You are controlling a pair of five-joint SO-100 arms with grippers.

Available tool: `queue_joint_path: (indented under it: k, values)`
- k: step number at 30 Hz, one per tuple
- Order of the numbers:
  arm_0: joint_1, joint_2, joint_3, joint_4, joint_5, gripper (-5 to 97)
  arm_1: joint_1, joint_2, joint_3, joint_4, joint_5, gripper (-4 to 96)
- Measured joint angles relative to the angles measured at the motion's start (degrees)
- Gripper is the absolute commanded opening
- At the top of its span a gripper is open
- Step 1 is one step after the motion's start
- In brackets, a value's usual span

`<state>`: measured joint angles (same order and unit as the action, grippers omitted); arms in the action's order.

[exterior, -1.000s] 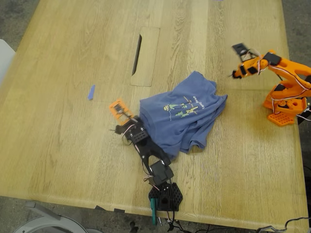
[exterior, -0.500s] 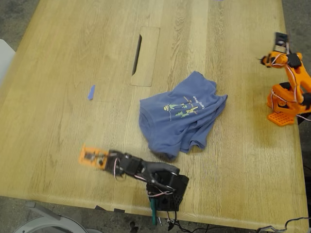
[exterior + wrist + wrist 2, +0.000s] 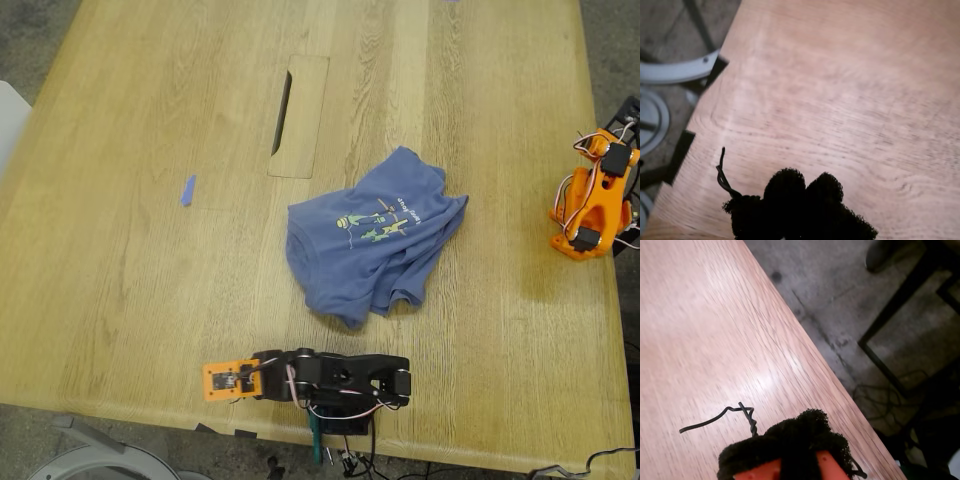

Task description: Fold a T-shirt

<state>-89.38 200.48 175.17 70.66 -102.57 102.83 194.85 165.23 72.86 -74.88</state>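
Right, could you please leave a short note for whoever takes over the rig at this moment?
My first tool: pads together, holding nothing, over bare table near its edge.
My second tool: holding nothing, open or shut unclear, by the table's edge on the exterior view's right.
T-shirt: lies mid-table in a loose, rumpled fold, print up, touched by neither arm.
Left: judge the fold; probably neaten it.

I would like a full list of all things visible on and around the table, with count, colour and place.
T-shirt: one, slate-blue with a small colourful print, crumpled near the table's middle.
Tape strip: one, blue, toward the exterior view's left.
Cable slot: one, dark, beyond the T-shirt.
Table: one, light wood.
Black arm: one, folded at the near edge, orange gripper tip.
Orange arm: one, folded at the exterior view's right edge.
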Motion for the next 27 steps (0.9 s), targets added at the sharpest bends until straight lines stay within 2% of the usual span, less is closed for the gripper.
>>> queue_joint_path:
  k: [13, 27]
  values:
    - [-0.97, 0.00, 0.35, 4.13, -4.75, 0, 10.99, 0.44, 1.41, 6.68, -3.16, 0.0]
    - [-2.11, 0.00, 1.41, 4.48, -4.83, 0, 13.10, 0.53, 1.67, 8.70, -3.69, 0.0]
